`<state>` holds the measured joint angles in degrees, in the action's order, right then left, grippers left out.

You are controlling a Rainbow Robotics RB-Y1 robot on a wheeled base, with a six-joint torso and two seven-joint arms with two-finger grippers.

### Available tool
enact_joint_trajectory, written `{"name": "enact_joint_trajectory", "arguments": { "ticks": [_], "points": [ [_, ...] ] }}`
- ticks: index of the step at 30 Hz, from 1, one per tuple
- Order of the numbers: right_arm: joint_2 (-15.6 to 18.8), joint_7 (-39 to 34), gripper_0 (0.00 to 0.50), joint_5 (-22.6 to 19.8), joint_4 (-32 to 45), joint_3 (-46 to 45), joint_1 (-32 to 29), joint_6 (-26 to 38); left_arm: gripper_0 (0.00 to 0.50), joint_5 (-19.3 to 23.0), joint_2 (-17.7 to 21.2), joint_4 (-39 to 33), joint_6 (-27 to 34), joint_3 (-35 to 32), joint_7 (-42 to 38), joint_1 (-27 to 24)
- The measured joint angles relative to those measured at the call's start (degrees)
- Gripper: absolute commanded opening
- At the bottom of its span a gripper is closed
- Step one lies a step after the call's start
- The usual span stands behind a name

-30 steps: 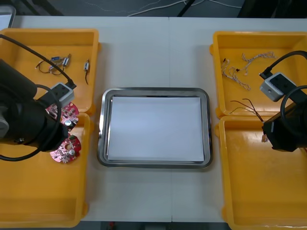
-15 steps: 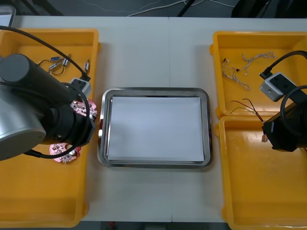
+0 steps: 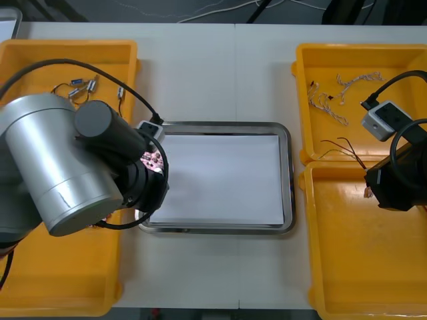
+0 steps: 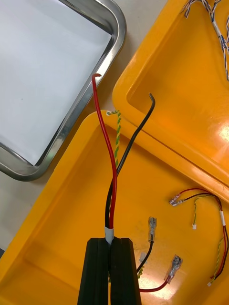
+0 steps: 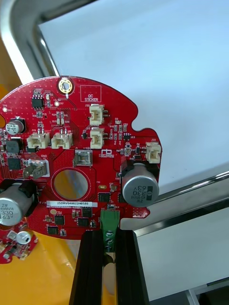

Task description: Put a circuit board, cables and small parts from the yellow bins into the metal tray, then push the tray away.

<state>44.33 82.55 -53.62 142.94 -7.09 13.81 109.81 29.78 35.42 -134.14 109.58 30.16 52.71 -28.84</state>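
While left gripper (image 5: 109, 236) clamps circuit board (image 5: 71, 157) over metal tray (image 3: 287, 180) rim, right gripper (image 4: 110, 240) pinches red-black cable (image 4: 112, 190) above yellow bin (image 4: 62, 228).

Most of circuit board (image 3: 155, 162) & metal tray (image 3: 220, 125) near-side rim under left arm (image 3: 60, 167), front view.

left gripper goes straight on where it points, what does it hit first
Likely the metal tray, its white inside near the left rim; the circuit board the left gripper holds would touch first; depth unclear.
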Motion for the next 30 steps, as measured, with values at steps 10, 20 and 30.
{"name": "enact_joint_trajectory", "arguments": {
  "ticks": [10, 20, 30],
  "points": [
    [0.0, 0.0, 0.000, 0.0, 0.0, 0.0, 0.0, 0.0, 0.000, -1.9, -1.5, 3.7, -0.1, 8.5, -2.8, -2.8],
    [0.0, 0.0, 0.000, 0.0, 0.0, 0.0, 0.0, 0.0, 0.000, -2.2, -1.5, 4.5, -3.8, 14.5, -9.4, -3.7],
    [0.0, 0.0, 0.000, 0.0, 0.0, 0.0, 0.0, 0.0, 0.000, -2.6, -1.3, 7.8, -11.1, 17.8, -9.4, -3.9]
  ]
}}
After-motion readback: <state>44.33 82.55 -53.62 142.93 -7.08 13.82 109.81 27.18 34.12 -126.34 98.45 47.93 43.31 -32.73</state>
